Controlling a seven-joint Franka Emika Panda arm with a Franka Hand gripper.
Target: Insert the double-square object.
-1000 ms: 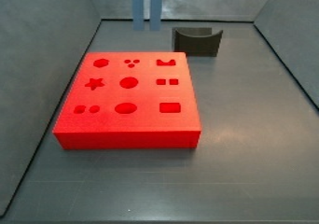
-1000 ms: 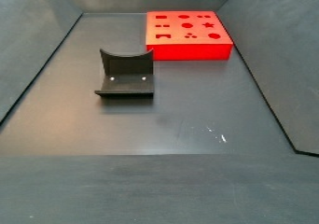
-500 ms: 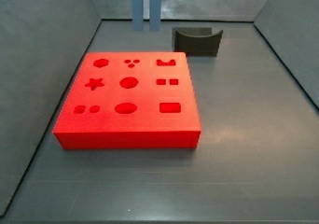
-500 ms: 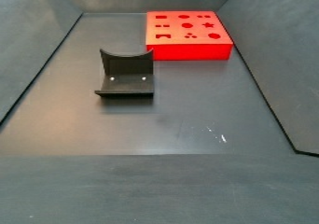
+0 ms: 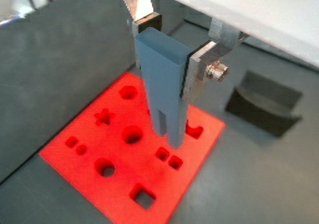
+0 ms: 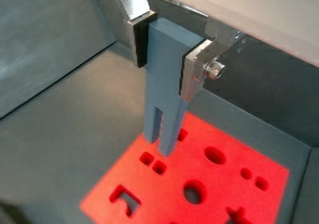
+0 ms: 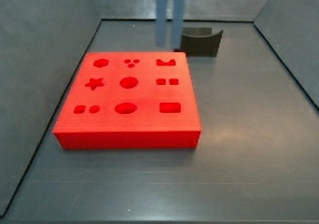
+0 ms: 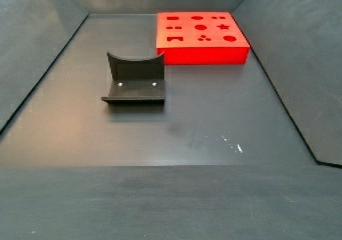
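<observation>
My gripper (image 5: 174, 49) is shut on the double-square object (image 5: 162, 88), a long blue-grey bar with a slot at its lower end. It hangs upright above the red block (image 5: 93, 134). Both wrist views show the flat silver fingers (image 6: 197, 67) clamping the bar's upper part (image 6: 162, 97). In a side view the bar (image 7: 169, 13) hangs over the block's far edge (image 7: 125, 120), and the gripper itself is cut off above. The block's top holds several shaped holes, among them a two-square hole (image 7: 167, 80). The block also shows in a side view (image 8: 201, 46), where only the bar's lower end is in view and the gripper is out of view.
The dark fixture (image 7: 200, 41) stands on the floor behind the block's far right corner and shows in both side views (image 8: 134, 79) and in a wrist view (image 5: 264, 102). Grey walls (image 7: 50, 69) slope up round the floor.
In the side view the bar has shifted right and come lower, from left of the fixture to over the block's far edge. Block and fixture have not moved.
</observation>
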